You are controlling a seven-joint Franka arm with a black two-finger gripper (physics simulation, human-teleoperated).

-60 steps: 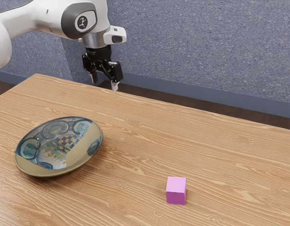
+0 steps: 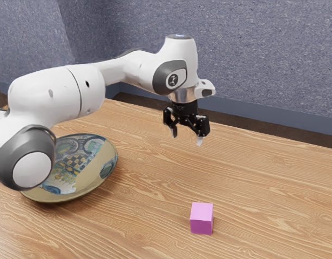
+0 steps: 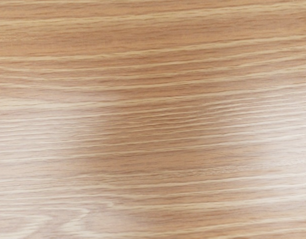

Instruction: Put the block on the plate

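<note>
Our gripper is open, fingers apart, above the table | we see the pink block on the tabletop, well apart from our gripper | our plate, partly hidden behind our arm, sits toward the exterior view's left of the block

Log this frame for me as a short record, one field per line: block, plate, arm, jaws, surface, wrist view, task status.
block: pink cube, on the table, apart from the plate
plate: round, patterned, tan and blue; partly hidden by the arm
arm: white with dark grey joints, entering from the exterior view's left
jaws: open, spread apart, nothing between them, raised over the table
surface: wood-grain table
wrist view: bare wood grain
task status: block not on the plate
</note>
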